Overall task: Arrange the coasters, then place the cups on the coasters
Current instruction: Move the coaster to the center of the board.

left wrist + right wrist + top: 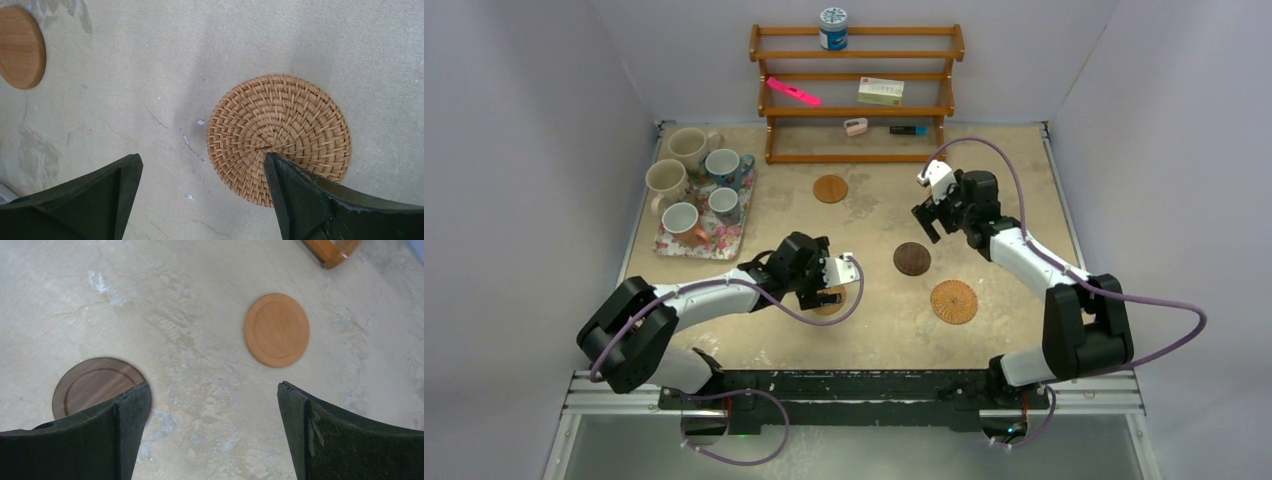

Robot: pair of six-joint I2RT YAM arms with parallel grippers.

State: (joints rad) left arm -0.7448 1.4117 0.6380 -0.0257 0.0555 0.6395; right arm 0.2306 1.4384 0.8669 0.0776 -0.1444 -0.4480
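Note:
Several cups (688, 146) stand together on a floral mat (714, 243) at the back left. A smooth tan coaster (830, 188) (20, 47) (276, 330) lies mid-table. To its right and nearer lie a dark brown coaster (912, 258) (92, 385) and a woven one (954, 301). My left gripper (827, 295) (201, 157) hangs open over another woven coaster (277, 130), its right finger above the disc's near edge. My right gripper (929, 222) (213, 386) is open above bare table, between the brown and tan coasters, and holds nothing.
A wooden shelf rack (856, 95) (330, 250) stands at the back with a blue-and-white canister (832, 28) on top, plus a pink marker (792, 92) and a small box (880, 91). Grey walls close in the table on three sides.

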